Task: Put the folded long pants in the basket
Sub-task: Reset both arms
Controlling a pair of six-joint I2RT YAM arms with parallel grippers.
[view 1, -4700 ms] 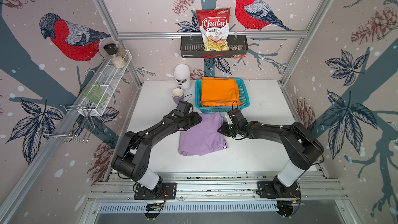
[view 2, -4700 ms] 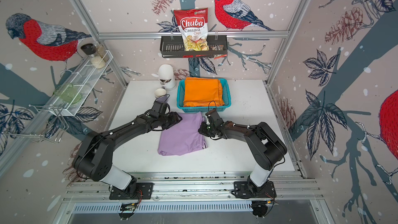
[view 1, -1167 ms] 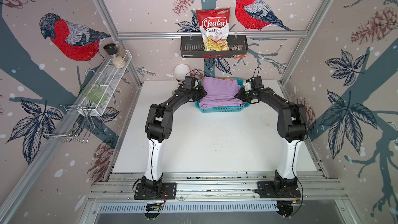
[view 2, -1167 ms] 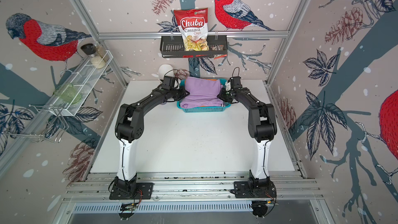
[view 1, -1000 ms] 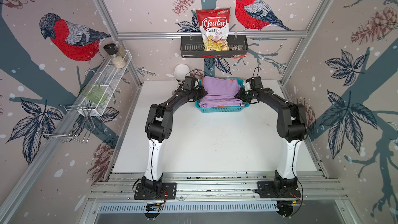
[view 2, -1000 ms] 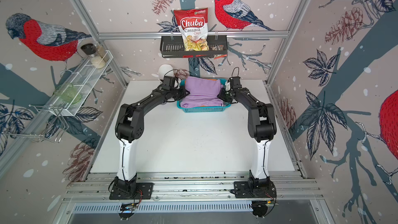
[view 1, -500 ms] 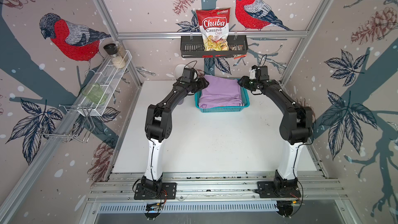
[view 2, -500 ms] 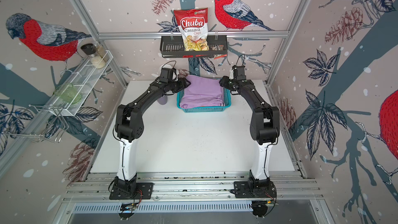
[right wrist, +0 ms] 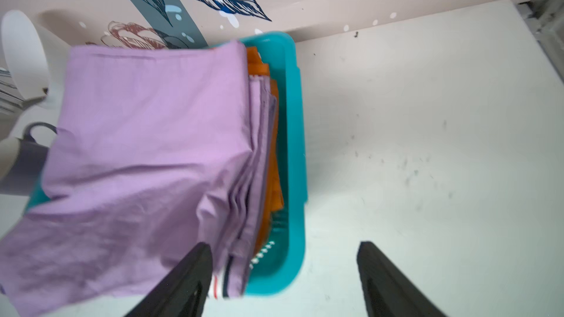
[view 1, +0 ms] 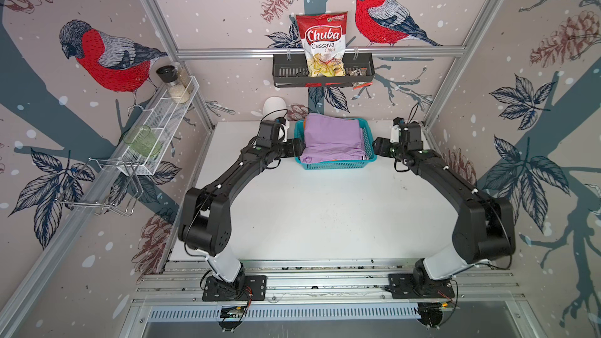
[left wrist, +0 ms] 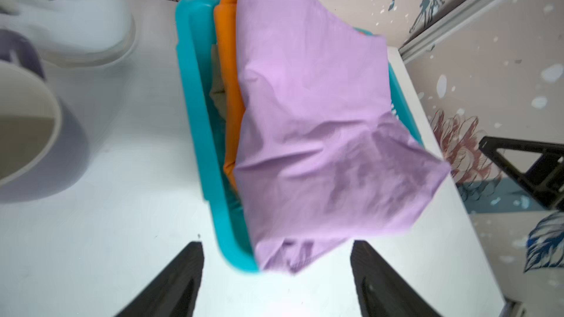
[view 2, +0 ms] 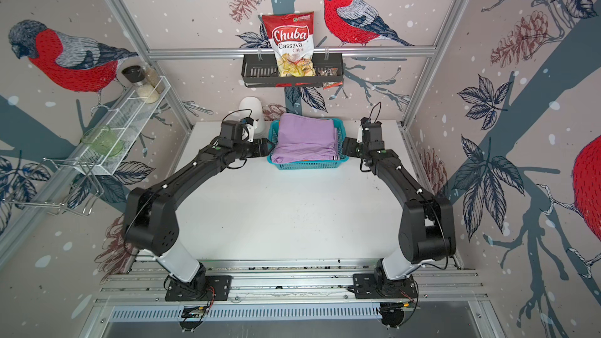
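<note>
On the white table, both arms flank the basket, left hand and right hand spread wide, empty.

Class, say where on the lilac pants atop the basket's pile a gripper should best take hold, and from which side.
Probably the near edge of the lilac pants, approached from the robot's side. It hangs over the near rim of the basket, so a jaw can slip beneath without meeting the wall.

I see bird-print walls, white table; dark rack at 12 holding a chips bag, wire shelf at 10 with jars, aluminium rail at 6. Light's even.
</note>
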